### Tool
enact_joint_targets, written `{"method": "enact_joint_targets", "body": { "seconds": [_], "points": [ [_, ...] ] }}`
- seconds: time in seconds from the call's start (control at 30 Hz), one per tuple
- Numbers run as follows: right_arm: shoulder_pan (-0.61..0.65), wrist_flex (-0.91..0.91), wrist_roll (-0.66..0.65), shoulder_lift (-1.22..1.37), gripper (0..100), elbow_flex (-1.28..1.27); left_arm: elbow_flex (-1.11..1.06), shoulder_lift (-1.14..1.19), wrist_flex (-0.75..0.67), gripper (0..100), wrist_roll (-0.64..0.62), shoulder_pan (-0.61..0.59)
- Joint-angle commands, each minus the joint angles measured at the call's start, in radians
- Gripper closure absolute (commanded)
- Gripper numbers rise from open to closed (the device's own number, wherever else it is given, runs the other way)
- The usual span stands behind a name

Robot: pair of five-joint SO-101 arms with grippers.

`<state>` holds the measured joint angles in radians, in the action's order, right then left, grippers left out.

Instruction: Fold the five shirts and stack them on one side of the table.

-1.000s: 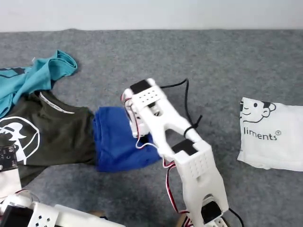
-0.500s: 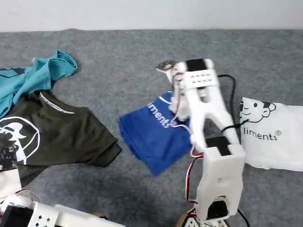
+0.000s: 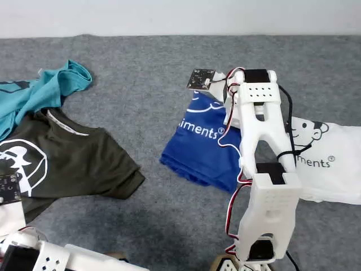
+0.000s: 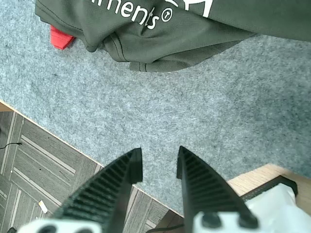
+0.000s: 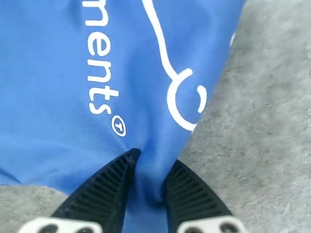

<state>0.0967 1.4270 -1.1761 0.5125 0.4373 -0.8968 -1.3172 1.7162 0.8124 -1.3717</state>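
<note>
The right gripper (image 5: 148, 160) clamps its jaws on a fold of the folded blue shirt (image 3: 197, 141), one of four shirts in view, at the centre of the grey mat (image 3: 141, 62). The left gripper (image 4: 155, 162) hangs with jaws a little apart, holding nothing, above the mat's edge. A folded white shirt (image 3: 333, 169) lies at 3 o'clock, a dark green shirt (image 3: 73, 158) spread at 9 o'clock, a crumpled teal shirt (image 3: 39, 93) at 10 o'clock.
</note>
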Motion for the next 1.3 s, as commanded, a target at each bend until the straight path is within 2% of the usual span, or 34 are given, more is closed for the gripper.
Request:
{"method": "enact_joint_targets", "body": {
  "seconds": [0.0,0.1,0.23,0.3,0.5,0.67,0.87,1.03,1.13,1.27],
  "points": [
    [0.008,-0.019,-0.012,-0.073,99.0,0.049,0.005,-0.003,0.0,87,0.003,0.003],
    [-0.005,-0.018,0.051,-0.079,92.8,0.051,0.005,-0.003,0.0,87,0.003,0.003],
    [-0.031,-0.013,0.319,-0.097,73.3,0.051,0.005,-0.003,0.0,87,0.003,0.003],
    [-0.036,-0.008,0.396,-0.11,69.5,0.051,0.005,-0.003,0.0,87,0.003,0.003],
    [-0.035,-0.007,0.557,-0.173,73.0,0.051,0.007,-0.003,0.0,87,0.003,0.003],
    [-0.028,0.044,0.865,-0.242,73.2,0.051,0.007,-0.003,0.0,87,0.003,0.0],
    [-0.007,0.239,1.195,-0.288,73.2,0.051,0.007,-0.003,0.0,87,0.003,0.002],
    [0.027,0.363,1.402,-0.295,73.2,0.046,0.008,-0.003,0.002,87,0.006,-0.002],
    [0.062,0.363,1.533,-0.291,73.1,0.044,0.008,-0.003,0.002,87,0.006,-0.002],
    [0.12,0.321,1.623,-0.246,73.1,0.044,0.008,-0.003,0.002,87,0.006,-0.002]
  ]
}}
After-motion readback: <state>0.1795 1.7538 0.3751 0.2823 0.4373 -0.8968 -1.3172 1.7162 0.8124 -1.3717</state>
